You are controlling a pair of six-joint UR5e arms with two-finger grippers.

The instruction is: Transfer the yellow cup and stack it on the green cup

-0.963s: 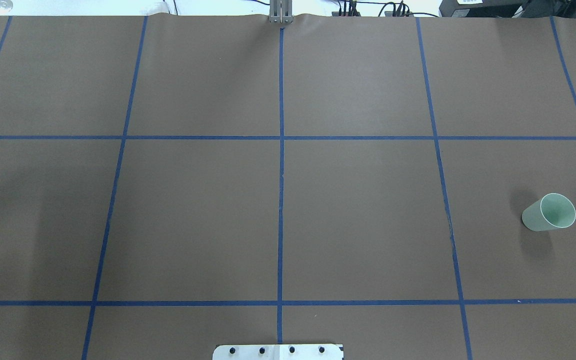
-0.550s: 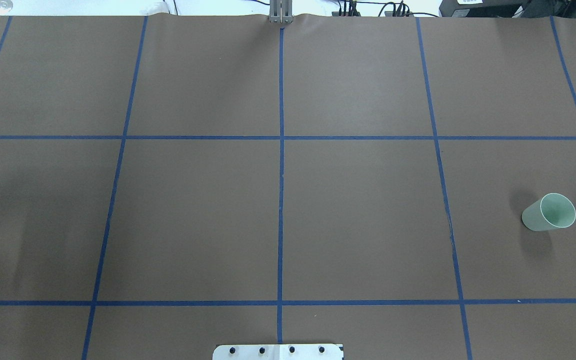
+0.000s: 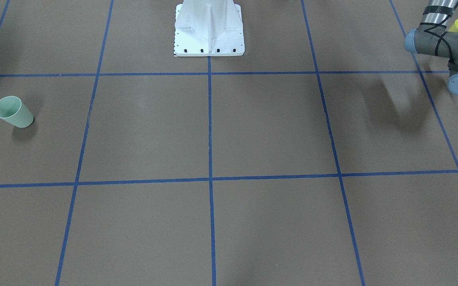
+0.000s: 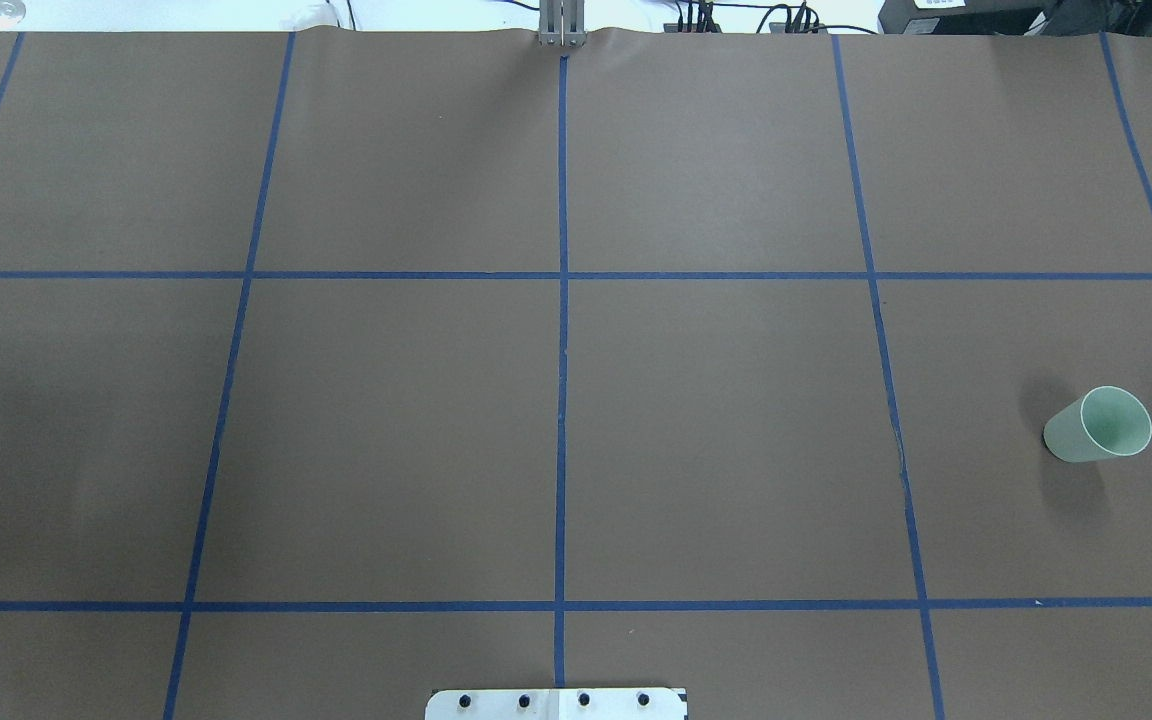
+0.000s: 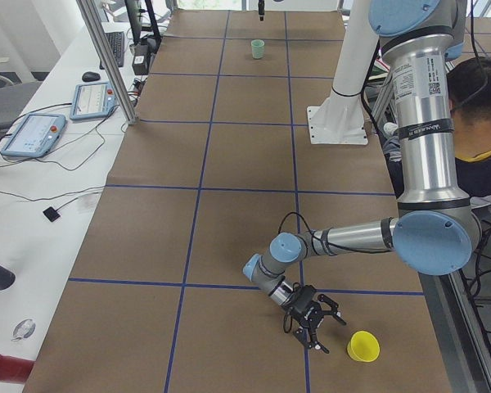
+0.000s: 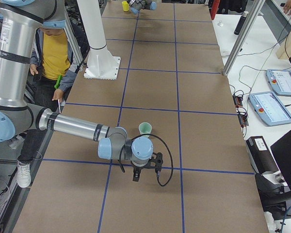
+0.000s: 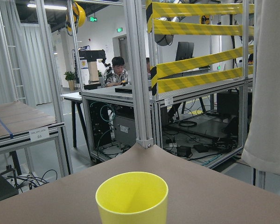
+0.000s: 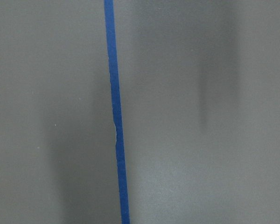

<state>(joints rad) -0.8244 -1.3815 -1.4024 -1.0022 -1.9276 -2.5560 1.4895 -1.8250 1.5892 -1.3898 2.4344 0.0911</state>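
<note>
At the robot's left end of the worktop (image 4: 716, 440), the left arm stood with its upper tube upright. Its forearm reached out low and nearly level, and its wrist pointed almost level toward the yellow cup. The left gripper (image 5: 327, 332) hung low just beside the yellow cup (image 5: 363, 347), with a small gap between them. Only the side cameras caught it, with its jaws wide open. The left wrist camera looked level at the cup's open rim.

The right arm stretched low across the other end, wrist turned down. The right gripper (image 6: 146, 169) hung over a blue tape line (image 8: 115, 121) near the green cup (image 6: 145, 128). Its jaws were wide open. Its wrist camera showed only paper and tape.

Two cups were in sight, one yellow and one green. Both stood upright, rims up, well apart at opposite ends of the worktop. Two arms were in sight as well.

A white sticker on the left arm's silver tube carried print too small to read.
</note>
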